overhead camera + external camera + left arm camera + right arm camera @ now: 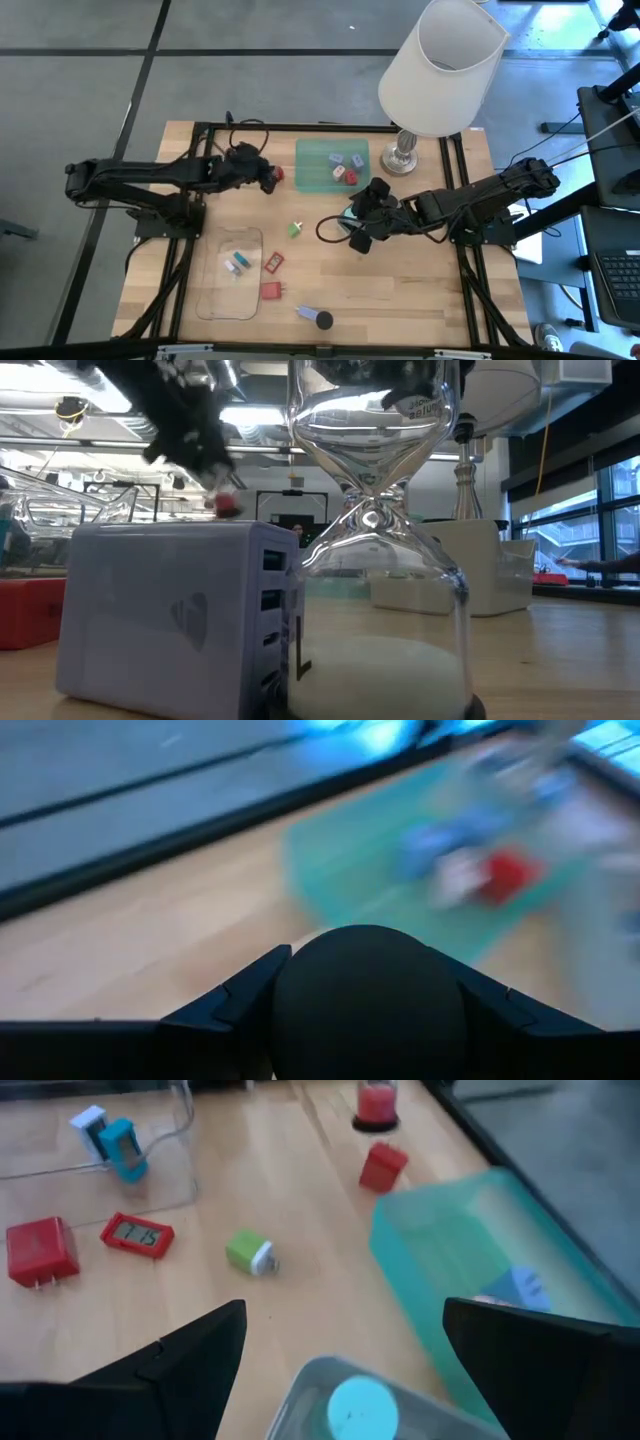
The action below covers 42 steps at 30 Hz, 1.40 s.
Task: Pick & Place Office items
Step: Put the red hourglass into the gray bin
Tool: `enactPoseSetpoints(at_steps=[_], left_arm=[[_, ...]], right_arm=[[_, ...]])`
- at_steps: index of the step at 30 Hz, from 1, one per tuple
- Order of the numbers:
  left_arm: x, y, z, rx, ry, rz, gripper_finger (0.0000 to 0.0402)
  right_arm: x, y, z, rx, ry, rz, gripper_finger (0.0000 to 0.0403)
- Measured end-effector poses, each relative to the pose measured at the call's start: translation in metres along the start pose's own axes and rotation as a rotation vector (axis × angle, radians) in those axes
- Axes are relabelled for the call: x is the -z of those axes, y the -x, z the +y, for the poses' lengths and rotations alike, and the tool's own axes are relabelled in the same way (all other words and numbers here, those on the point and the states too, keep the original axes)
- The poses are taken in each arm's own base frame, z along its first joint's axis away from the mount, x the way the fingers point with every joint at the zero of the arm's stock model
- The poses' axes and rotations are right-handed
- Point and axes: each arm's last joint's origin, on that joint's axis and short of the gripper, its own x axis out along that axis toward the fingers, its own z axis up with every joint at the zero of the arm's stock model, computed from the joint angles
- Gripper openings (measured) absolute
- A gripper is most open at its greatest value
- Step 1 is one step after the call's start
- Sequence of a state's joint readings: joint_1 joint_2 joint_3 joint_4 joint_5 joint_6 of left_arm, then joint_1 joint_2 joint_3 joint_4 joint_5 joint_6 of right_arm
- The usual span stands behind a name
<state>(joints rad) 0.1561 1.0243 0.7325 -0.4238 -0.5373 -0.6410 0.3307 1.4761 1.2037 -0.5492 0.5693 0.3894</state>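
Observation:
My left gripper hangs above the table left of the green tray and is shut on a black round cap. A red bit shows at its fingertips in the low view. The green tray holds a red block and pale blue pieces. My right gripper stands open above a small clear tray holding a teal disc, touching nothing. A green block and two red items lie on the wood. My left gripper pinches the black round cap between its two fingers, one on either side of its rounded body. The fingers slant down toward the green tray. In the low view the held thing hangs clear of the table; its lower end shows just above the pale block.
A white-shaded lamp stands at the far right beside the green tray. A large clear tray with small pieces lies at the near left. An hourglass and a pale block stand at the near edge. Cables run by my right arm.

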Motion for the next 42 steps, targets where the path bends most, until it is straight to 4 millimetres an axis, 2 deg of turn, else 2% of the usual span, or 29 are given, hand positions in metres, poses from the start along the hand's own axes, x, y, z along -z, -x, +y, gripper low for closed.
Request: enactPoseSetpoints(at_steps=[4, 10, 16, 21, 29, 36, 42], left_arm=[[-0.006, 0.022, -0.024, 0.211, 0.012, -0.137, 0.0202], [-0.009, 0.058, -0.061, 0.486, -0.024, -0.345, 0.0202], [-0.005, 0.095, -0.085, 0.645, -0.085, -0.531, 0.0202], [0.000, 0.113, -0.099, 0.737, -0.134, -0.650, 0.0201], [0.003, 0.122, -0.114, 0.821, -0.186, -0.822, 0.0201], [0.005, 0.117, -0.123, 0.915, -0.214, -0.883, 0.0202], [0.000, 0.109, -0.123, 0.909, -0.189, -0.921, 0.0202]], right_arm=[[-0.005, 0.001, 0.005, -0.011, 0.140, -0.058, 0.0342], [-0.014, 0.006, 0.016, 0.078, 0.303, -0.204, 0.0342], [-0.027, 0.014, 0.025, 0.068, 0.369, -0.344, 0.0342], [-0.040, 0.020, 0.028, 0.031, 0.389, -0.468, 0.0343], [-0.056, 0.030, 0.033, -0.129, 0.384, -0.662, 0.0343], [-0.062, 0.035, 0.033, -0.161, 0.340, -0.742, 0.0343], [-0.064, 0.038, 0.035, -0.232, 0.344, -0.786, 0.0343]])
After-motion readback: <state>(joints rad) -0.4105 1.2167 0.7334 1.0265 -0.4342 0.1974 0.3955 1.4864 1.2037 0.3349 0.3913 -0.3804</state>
